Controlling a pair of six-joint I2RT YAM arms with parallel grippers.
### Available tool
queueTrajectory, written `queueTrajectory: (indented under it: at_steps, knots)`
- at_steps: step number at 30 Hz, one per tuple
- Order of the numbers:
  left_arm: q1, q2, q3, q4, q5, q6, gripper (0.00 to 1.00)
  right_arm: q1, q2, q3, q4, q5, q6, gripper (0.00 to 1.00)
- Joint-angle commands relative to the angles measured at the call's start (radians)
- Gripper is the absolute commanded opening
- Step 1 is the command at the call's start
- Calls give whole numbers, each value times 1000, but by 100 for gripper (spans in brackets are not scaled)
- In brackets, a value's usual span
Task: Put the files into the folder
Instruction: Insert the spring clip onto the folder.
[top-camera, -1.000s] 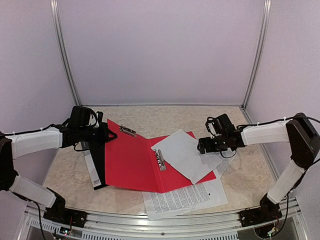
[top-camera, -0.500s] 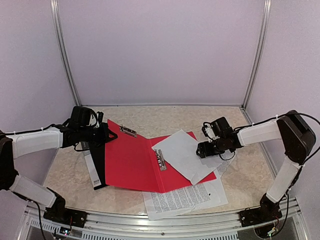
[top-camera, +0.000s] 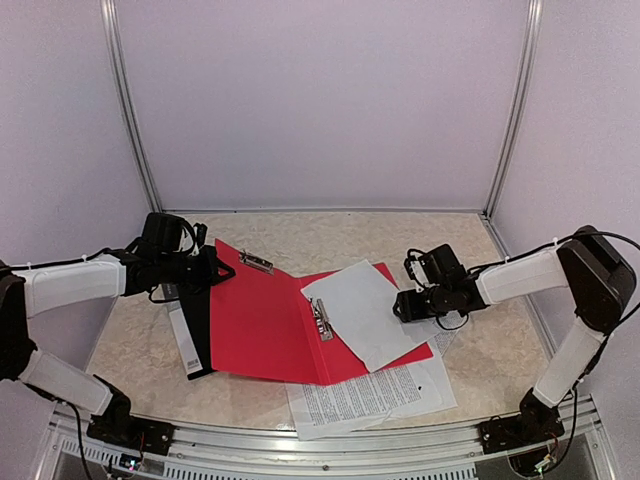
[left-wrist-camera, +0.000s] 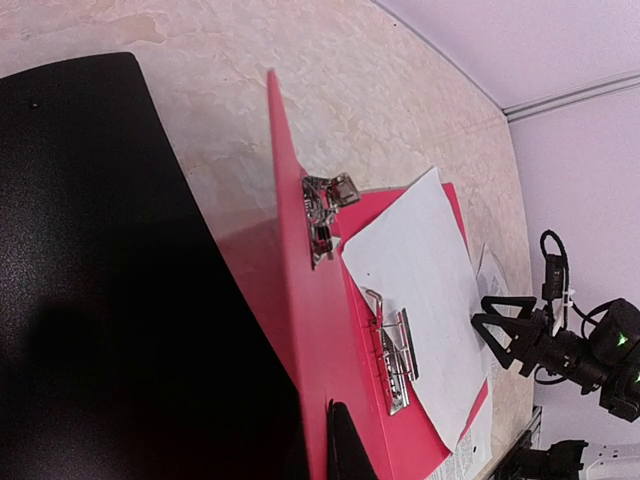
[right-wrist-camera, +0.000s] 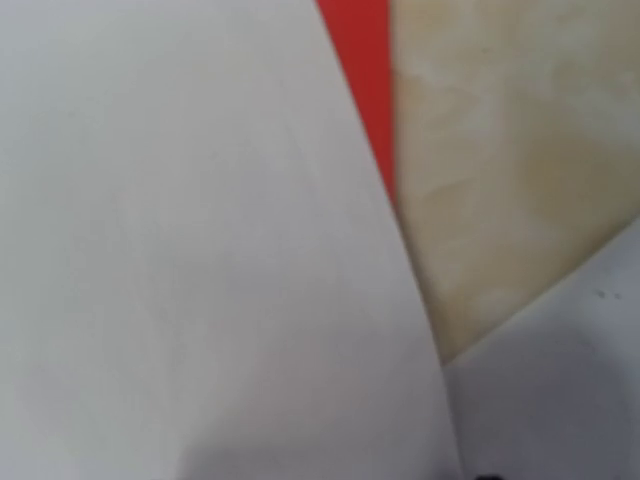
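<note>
The red folder (top-camera: 265, 325) lies open, its left cover raised on edge. My left gripper (top-camera: 210, 270) is shut on that cover's rim (left-wrist-camera: 290, 260); one dark finger (left-wrist-camera: 346, 448) shows against the red. One nearly blank file (top-camera: 362, 312) rests on the folder's right half beside the metal clip (left-wrist-camera: 392, 345). My right gripper (top-camera: 403, 305) sits low at this sheet's right edge, its jaws spread apart in the left wrist view (left-wrist-camera: 497, 330). The right wrist view is filled at the left by the white sheet (right-wrist-camera: 200, 250), with no fingers showing. A printed file (top-camera: 370, 392) lies partly under the folder's near edge.
A black folder with a white spine label (top-camera: 190, 340) lies under the red one at the left. Another sheet (top-camera: 445, 325) pokes out under the right gripper. The enclosure's walls and metal posts (top-camera: 130, 110) ring the marbled table (top-camera: 340, 235).
My right gripper slid a little left and lower onto the blank sheet's edge, and the sheet shifted slightly left over the folder. The left arm held still.
</note>
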Motion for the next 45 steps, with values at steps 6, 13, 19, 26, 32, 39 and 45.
queueTrajectory:
  at_steps: [6, 13, 19, 26, 32, 39, 45]
  knots:
    - [-7, -2, 12, 16, -31, 7, 0, 106, -6, -29, -133, 166, 100, 56]
    - [-6, -4, 18, 11, -38, 10, 0, 175, -11, -16, -203, 250, 142, 53]
    - [-6, -7, 18, 8, -41, 11, 0, 236, -5, 26, -280, 320, 167, 52]
    - [-6, -9, 18, 7, -43, 11, 0, 284, 32, 86, -339, 366, 189, 52]
    - [-9, -8, 16, 7, -41, 15, 0, 293, 59, 119, -355, 384, 187, 52]
    - [-9, -13, 15, 3, -46, 22, 0, 292, 87, 155, -391, 419, 150, 53]
    - [-8, -15, 16, -2, -47, 27, 0, 289, 78, 175, -410, 434, 116, 54]
